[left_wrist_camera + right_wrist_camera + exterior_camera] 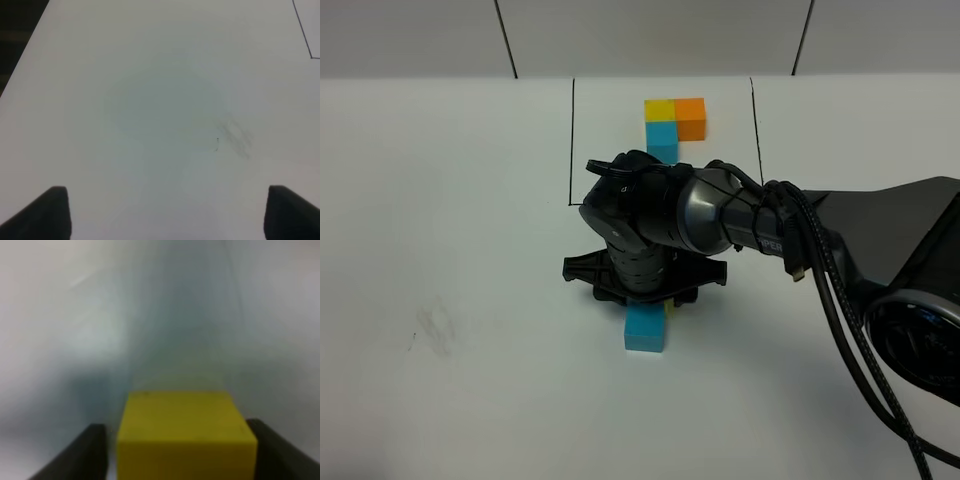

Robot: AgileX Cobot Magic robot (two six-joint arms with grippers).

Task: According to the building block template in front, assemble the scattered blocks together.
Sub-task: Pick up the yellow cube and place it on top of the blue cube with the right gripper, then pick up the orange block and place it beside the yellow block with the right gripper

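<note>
Right gripper [180, 452]: pointing down, black jaws straddling the yellow cube [186, 432]. Grip is loosened, not clamping. A thin strip of table is showing between one jaw and the cube's face, while the other jaw is sitting close against it. The cube is looking matte, flat-faced and sharp-edged, resting square on the white table [440, 250].

High view: the right gripper [645, 288] and its ribbed black wrist are covering most of that cube, with only a yellow sliver peeking out. The sky-blue cube [646, 330], same matte finish, is lying just beside the yellow one on the gripper's near side. Only this view is showing it.

Beyond the gripper, far side: the building block template [670, 120] is sitting as an L of yellow, orange and blue cubes between drawn black lines [572, 140].

Left gripper [167, 215]: jaws are standing wide apart, holding nothing, hovering over the table near a faint grey smudge [235, 135]. Only its own wrist view is showing it.
</note>
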